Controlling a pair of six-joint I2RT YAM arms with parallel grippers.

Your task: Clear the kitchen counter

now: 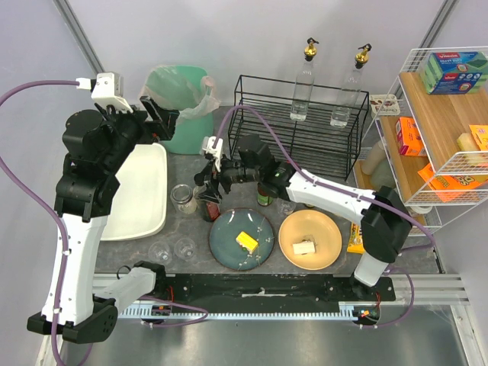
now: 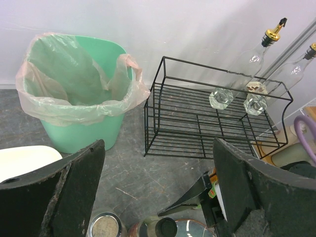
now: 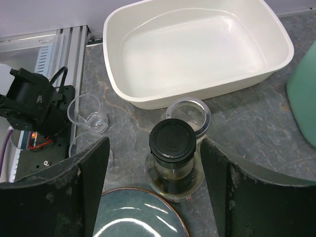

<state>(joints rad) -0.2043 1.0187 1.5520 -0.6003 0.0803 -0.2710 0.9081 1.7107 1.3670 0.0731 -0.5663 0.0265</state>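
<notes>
The dark grey stone kitchen counter [image 1: 229, 164] holds dishes and bottles. My right gripper [image 1: 211, 181] is open and hovers over a dark bottle with a black cap [image 1: 208, 207]. In the right wrist view the gripper [image 3: 154, 190] has its fingers on either side of the bottle [image 3: 173, 148], not touching it. A glass jar with a metal rim [image 3: 190, 114] stands right beside the bottle. My left gripper [image 1: 156, 116] is open and empty, held high near the green bin [image 1: 183, 107]. In the left wrist view it [image 2: 158, 197] looks down on the bin [image 2: 79, 94].
A white tub [image 1: 141, 191] sits at the left. A blue plate [image 1: 242, 239] and a tan plate [image 1: 310, 239] each hold a bit of food. Two glasses [image 1: 172, 249] stand near the front. A black wire rack [image 1: 297, 122], two oil bottles [image 1: 303, 84] and a shelf [image 1: 442, 114] stand behind and right.
</notes>
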